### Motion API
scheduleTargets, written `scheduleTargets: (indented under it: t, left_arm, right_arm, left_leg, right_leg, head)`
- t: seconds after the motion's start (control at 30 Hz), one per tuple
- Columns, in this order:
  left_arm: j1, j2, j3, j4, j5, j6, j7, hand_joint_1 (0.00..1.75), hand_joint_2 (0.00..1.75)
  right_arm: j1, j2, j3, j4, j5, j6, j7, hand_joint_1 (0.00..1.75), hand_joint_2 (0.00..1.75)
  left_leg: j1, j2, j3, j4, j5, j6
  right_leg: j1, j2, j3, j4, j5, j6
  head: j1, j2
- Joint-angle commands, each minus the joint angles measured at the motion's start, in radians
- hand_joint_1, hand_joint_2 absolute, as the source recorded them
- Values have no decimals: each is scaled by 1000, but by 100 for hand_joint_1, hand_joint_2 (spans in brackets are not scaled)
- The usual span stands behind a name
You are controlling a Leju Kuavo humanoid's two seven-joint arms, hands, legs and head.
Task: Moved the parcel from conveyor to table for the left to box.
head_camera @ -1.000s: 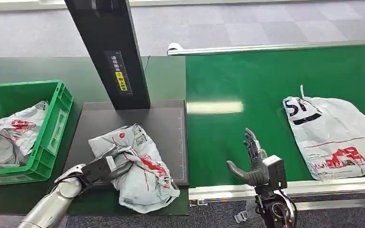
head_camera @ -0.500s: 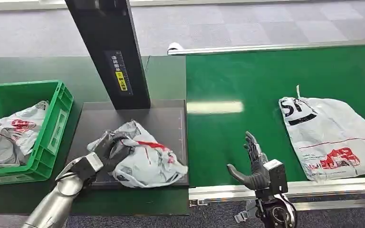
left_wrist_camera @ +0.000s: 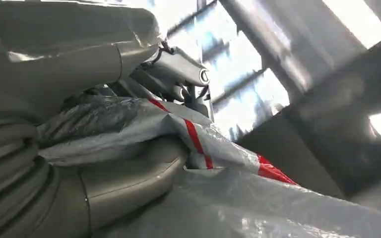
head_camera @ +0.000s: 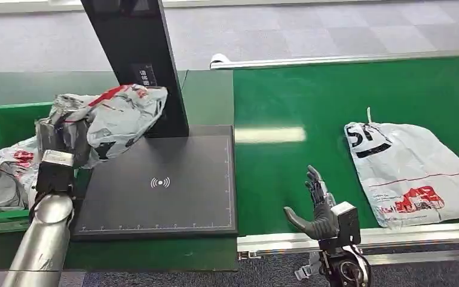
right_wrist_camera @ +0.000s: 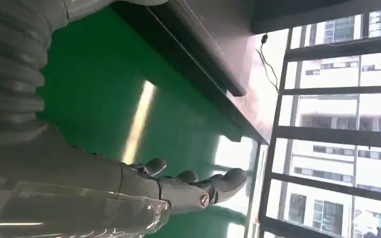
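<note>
My left hand [head_camera: 60, 140] grips a crumpled grey parcel [head_camera: 116, 116] with red print and holds it in the air, above the near right rim of the green box [head_camera: 66, 179]. Up close, the bag's plastic [left_wrist_camera: 238, 198] lies bunched between my thumb [left_wrist_camera: 124, 181] and fingers. A second grey parcel [head_camera: 415, 173] lies flat on the green conveyor [head_camera: 311, 101] at the right. My right hand [head_camera: 317, 209] hovers open over the belt's near edge, fingers spread, a short way left of that parcel; the right wrist view shows its fingers [right_wrist_camera: 198, 186] extended over the belt.
The green box holds another grey parcel [head_camera: 9, 176]. A black scanner pad [head_camera: 161, 185] lies bare between box and belt, with a black post [head_camera: 137, 60] rising at its far edge. A metal rail [head_camera: 358, 236] borders the conveyor's near side.
My left hand has lifted the crumpled parcel off the scanner pad and carried it up and to the left, toward the box. The parcel on the conveyor has drifted slightly left. My right hand stays open.
</note>
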State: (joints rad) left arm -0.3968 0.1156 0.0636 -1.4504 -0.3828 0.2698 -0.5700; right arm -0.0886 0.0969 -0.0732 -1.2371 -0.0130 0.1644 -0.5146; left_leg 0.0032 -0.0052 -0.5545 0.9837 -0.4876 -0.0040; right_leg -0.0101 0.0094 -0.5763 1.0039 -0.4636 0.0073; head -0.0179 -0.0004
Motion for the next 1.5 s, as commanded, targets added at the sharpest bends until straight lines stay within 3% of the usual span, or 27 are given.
scheduleTargets:
  t: [0.03, 0.2, 0.23, 0.37, 0.53, 0.8, 0.9, 1.13, 1.5]
  left_arm:
    - [-82, -23, 94, 105, -52, 56, 10, 175, 175]
    - [-82, -23, 94, 105, -52, 56, 10, 175, 175]
    - [-83, -17, 90, 118, -142, 132, 34, 175, 175]
    - [-147, 45, 148, 282, -390, 283, 153, 175, 175]
    - [-214, 144, 235, 524, -832, 414, 410, 175, 175]
    - [-219, 140, 244, 536, -839, 419, 403, 175, 175]
    - [-235, 171, 264, 585, -936, 394, 494, 175, 175]
    - [-251, 226, 309, 701, -932, 423, 493, 175, 175]
    - [-244, 218, 312, 719, -964, 422, 536, 175, 175]
  right_arm:
    - [-23, 6, 3, 28, 3, -7, -1, 0, 175]
    - [-23, 6, 3, 28, 3, -7, -1, 0, 175]
    - [-21, 7, 3, 24, 3, -8, -1, 0, 175]
    - [-10, 11, 2, 5, 1, -14, 1, 0, 175]
    - [8, 10, -1, -15, -1, -17, 6, 0, 175]
    - [9, 10, -4, -19, 0, -18, 7, 0, 175]
    - [17, 7, -8, -23, 1, -20, 9, 0, 175]
    - [26, 8, -15, -23, 2, -18, 10, 0, 175]
    - [30, 16, -20, -34, 8, -17, 17, 0, 175]
  left_leg:
    - [0, -1, 0, 0, 0, -1]
    - [0, 0, 1, -1, 0, -1]
    - [0, 0, 0, -1, 0, -1]
    - [0, 0, 1, 0, 0, -1]
    - [0, 1, 2, -1, 0, -1]
    - [1, 0, 0, -1, 1, -1]
    - [1, 0, 1, -1, 1, -1]
    - [0, 0, 0, -1, 0, -1]
    - [1, -1, 0, -1, 1, -1]
  right_leg:
    - [0, -1, 1, 0, 0, 0]
    - [0, -1, 1, -1, 0, -1]
    - [0, -1, 1, -1, 0, 0]
    - [0, -1, 1, 0, 0, -1]
    - [0, 0, 1, 0, 0, -1]
    - [1, -1, 1, 0, 0, 0]
    - [1, -1, 1, -1, 0, -1]
    - [1, 0, -1, 0, 0, -1]
    - [1, -2, 0, 0, 0, 0]
  head:
    - [0, 0]
    - [0, 0]
    - [0, 0]
    - [0, 0]
    - [0, 0]
    - [0, 0]
    - [0, 0]
    - [0, 0]
    - [0, 0]
